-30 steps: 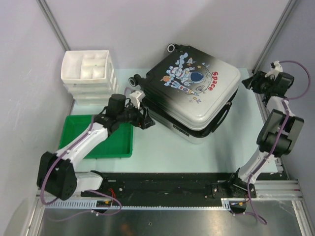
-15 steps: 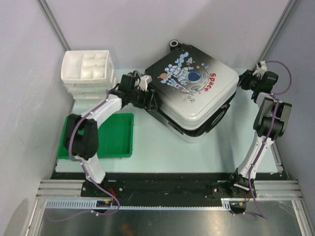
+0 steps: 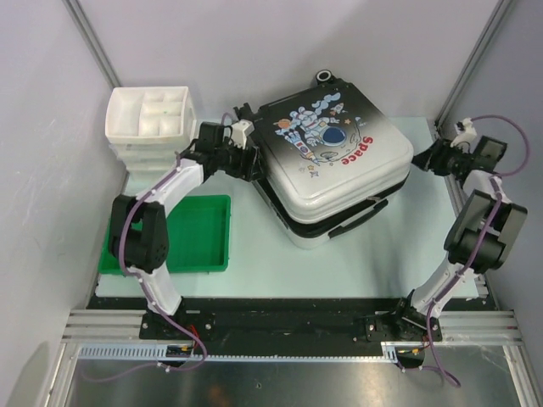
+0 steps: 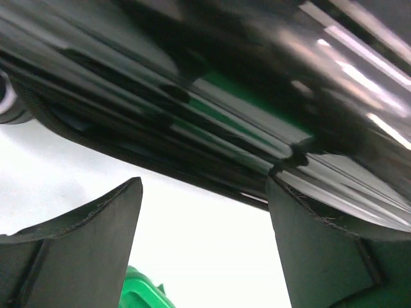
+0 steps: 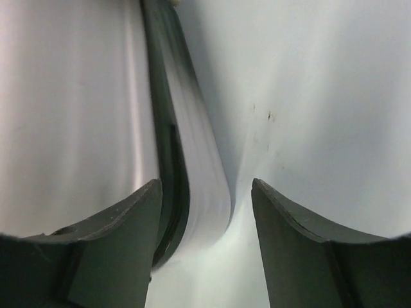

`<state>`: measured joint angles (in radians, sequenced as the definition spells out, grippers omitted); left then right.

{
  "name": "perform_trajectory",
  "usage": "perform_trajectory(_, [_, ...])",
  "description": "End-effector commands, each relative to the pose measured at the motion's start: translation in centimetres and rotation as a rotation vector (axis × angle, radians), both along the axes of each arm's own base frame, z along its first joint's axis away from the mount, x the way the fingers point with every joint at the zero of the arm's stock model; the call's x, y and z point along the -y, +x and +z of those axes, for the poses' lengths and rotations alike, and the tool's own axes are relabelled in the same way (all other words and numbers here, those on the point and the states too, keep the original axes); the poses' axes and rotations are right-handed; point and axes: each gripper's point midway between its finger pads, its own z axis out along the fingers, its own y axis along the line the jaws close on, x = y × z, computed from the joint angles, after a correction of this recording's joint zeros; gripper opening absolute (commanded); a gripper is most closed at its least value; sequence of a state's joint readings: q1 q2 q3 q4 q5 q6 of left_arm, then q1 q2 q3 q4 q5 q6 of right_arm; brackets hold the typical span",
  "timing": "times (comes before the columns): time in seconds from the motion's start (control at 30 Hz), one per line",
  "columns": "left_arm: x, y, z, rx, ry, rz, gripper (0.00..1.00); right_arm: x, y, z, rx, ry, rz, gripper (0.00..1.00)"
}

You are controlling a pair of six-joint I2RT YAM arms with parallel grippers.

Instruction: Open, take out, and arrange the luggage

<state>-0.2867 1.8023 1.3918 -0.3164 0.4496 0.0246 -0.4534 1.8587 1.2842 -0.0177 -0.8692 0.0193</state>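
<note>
The luggage (image 3: 339, 157), a hard-shell suitcase with an astronaut cartoon, lies flat and closed at the back middle of the table, its black carry handle facing the front. My left gripper (image 3: 251, 164) stands open against its left side. In the left wrist view the glossy black shell (image 4: 257, 96) fills the top, and the left gripper (image 4: 204, 192) has one fingertip (image 4: 289, 192) touching it. My right gripper (image 3: 426, 158) is open at the suitcase's right corner. In the right wrist view the right gripper (image 5: 205, 186) points at the shell's seam edge (image 5: 192, 167).
A white compartmented drawer box (image 3: 153, 127) stands at the back left, close behind the left arm. A flat green tray (image 3: 204, 237) lies at the front left, its corner (image 4: 141, 292) showing below the left fingers. Grey walls and frame posts close in both sides.
The suitcase has turned clockwise roughly in place. The left arm moved back along the suitcase's left side. The right gripper stayed at the right corner.
</note>
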Motion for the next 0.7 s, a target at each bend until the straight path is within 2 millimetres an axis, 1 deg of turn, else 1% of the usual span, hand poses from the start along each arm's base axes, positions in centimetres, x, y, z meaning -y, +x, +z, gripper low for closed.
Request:
perform_trajectory(0.0, [3.0,-3.3,10.1,0.276,-0.166,-0.183,0.84,1.1,-4.1,7.4,0.123,-0.111,0.096,0.64])
perform_trajectory(0.03, [2.8,-4.0,10.6,0.295,-0.165,-0.196,0.84,0.4,-6.0,7.5,0.076,-0.118,0.121,0.65])
perform_trajectory(0.07, [2.5,-4.9,12.2,0.338,-0.17,-0.204,0.86,0.3,-6.6,7.6,0.102,-0.197,0.164,0.66])
perform_trajectory(0.1, [2.5,-5.9,11.8,0.332,-0.174,-0.224,0.86,-0.3,-7.4,7.7,0.1,-0.216,0.197,0.66])
perform_trajectory(0.13, [2.4,-6.5,12.0,0.34,-0.175,-0.233,0.87,-1.7,-9.2,7.7,0.06,-0.206,0.234,0.66])
perform_trajectory(0.17, [2.2,-7.4,12.9,0.361,-0.184,-0.242,0.88,-2.9,-10.0,7.5,0.048,-0.222,0.278,0.65])
perform_trajectory(0.2, [2.2,-8.1,12.3,0.346,-0.189,-0.249,0.88,-4.8,-10.5,7.0,0.043,-0.275,0.348,0.65])
perform_trajectory(0.23, [2.2,-8.6,12.4,0.336,-0.202,-0.252,0.88,-6.5,-11.3,6.7,0.012,-0.271,0.385,0.64])
perform_trajectory(0.27, [2.1,-9.2,12.8,0.341,-0.211,-0.253,0.88,-7.6,-11.6,6.9,0.013,-0.28,0.404,0.62])
perform_trajectory(0.3, [2.1,-9.7,12.3,0.323,-0.216,-0.258,0.88,-9.7,-11.8,6.5,-0.016,-0.278,0.432,0.62])
perform_trajectory(0.37, [2.3,-10.8,12.8,0.315,-0.243,-0.271,0.88,-11.4,-11.9,6.0,-0.028,-0.294,0.45,0.63])
perform_trajectory(0.4, [2.4,-11.2,12.5,0.305,-0.246,-0.272,0.88,-12.1,-12.0,5.5,-0.045,-0.313,0.462,0.63])
perform_trajectory(0.43, [2.6,-11.6,12.7,0.301,-0.255,-0.276,0.88,-13.6,-12.3,5.1,-0.068,-0.307,0.491,0.64])
perform_trajectory(0.47, [2.6,-12.0,13.2,0.311,-0.26,-0.277,0.88,-14.4,-12.5,4.7,-0.081,-0.309,0.508,0.66])
perform_trajectory(0.5, [2.7,-12.2,13.1,0.307,-0.261,-0.281,0.88,-14.8,-12.7,4.1,-0.103,-0.309,0.516,0.66])
perform_trajectory(0.53, [2.8,-12.4,13.3,0.312,-0.264,-0.288,0.88,-16.0,-12.9,3.8,-0.112,-0.308,0.536,0.67])
perform_trajectory(0.57, [2.8,-12.5,13.5,0.32,-0.265,-0.289,0.88,-16.3,-13.1,3.1,-0.13,-0.306,0.541,0.68])
perform_trajectory(0.63, [2.8,-12.6,13.4,0.317,-0.263,-0.286,0.88,-16.8,-13.4,2.7,-0.135,-0.298,0.549,0.68])
perform_trajectory(0.67, [2.7,-12.6,13.3,0.318,-0.26,-0.282,0.88,-17.0,-13.8,2.2,-0.155,-0.281,0.547,0.68])
